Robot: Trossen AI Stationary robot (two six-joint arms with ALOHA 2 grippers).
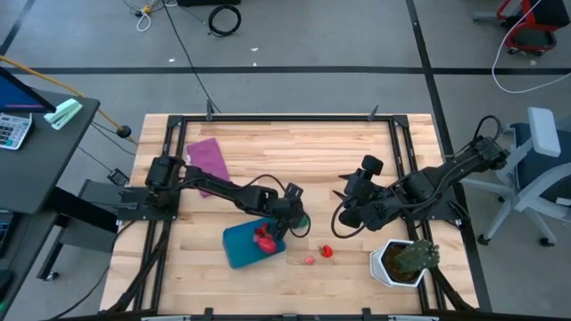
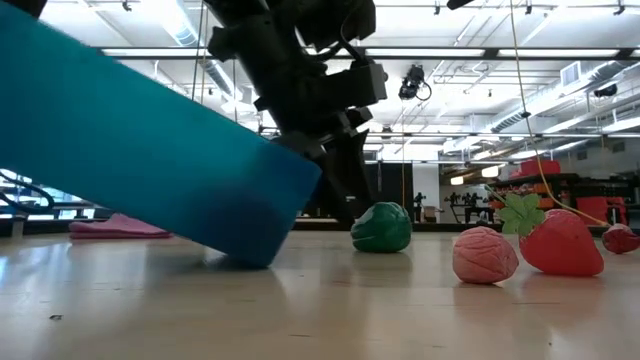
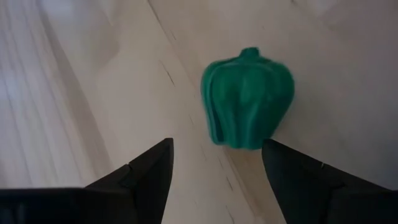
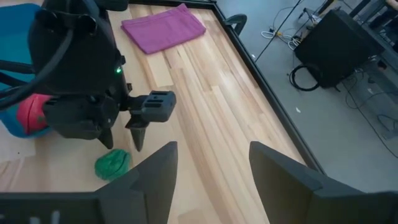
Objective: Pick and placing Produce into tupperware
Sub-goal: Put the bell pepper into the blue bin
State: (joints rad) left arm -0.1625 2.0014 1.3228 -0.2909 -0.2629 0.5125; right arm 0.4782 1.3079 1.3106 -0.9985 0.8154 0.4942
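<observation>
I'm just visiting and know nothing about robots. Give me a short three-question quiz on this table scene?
1. True or false: the green pepper lies inside the teal tub.
2. Which gripper hovers over the pepper: A left, B right?
3. Fill in: the potted plant stands nearest the ___ arm.

Key: 1 false, it lies on the table beside the tub. 2 A, with open fingers. 3 right.
</observation>
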